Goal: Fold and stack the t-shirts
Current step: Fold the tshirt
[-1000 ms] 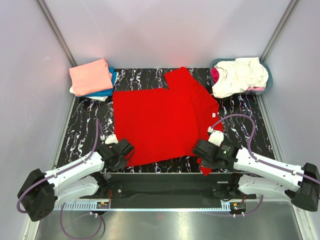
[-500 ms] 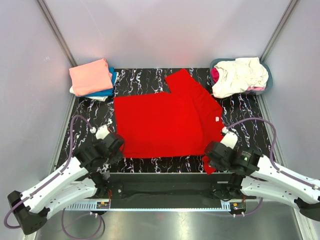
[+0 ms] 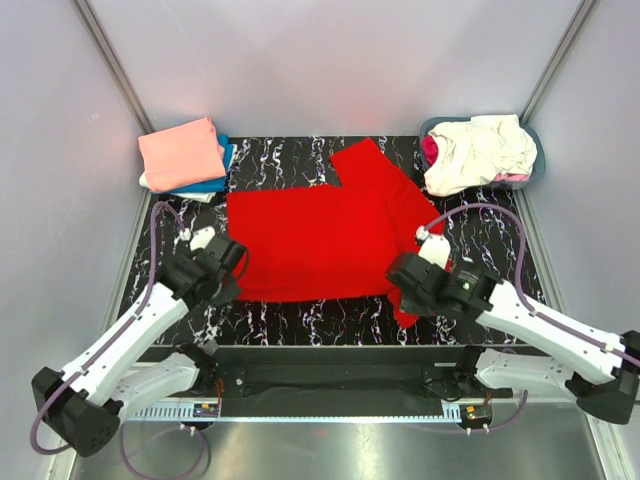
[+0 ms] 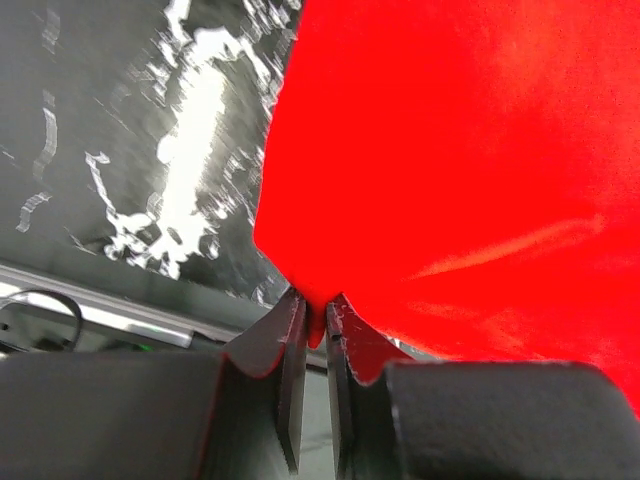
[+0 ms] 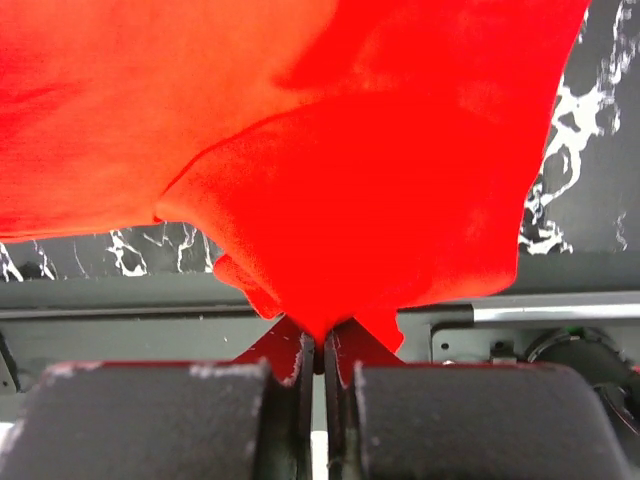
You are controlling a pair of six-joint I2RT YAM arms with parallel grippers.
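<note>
Two arms are gripping a bright red t-shirt point(image 3: 320, 235) spread across the marbled table point(image 3: 500, 270).
The left gripper point(image 4: 316, 312) and right gripper point(image 5: 320, 345) are each clamping a near corner, with the cloth lying mostly flat.

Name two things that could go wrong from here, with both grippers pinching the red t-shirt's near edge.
The left gripper and right gripper each pinch only a small tip of the red t-shirt, so the cloth may slip out. On the right side the fabric is bunched, with a flap hanging below the gripper, so the fold may land uneven.
</note>
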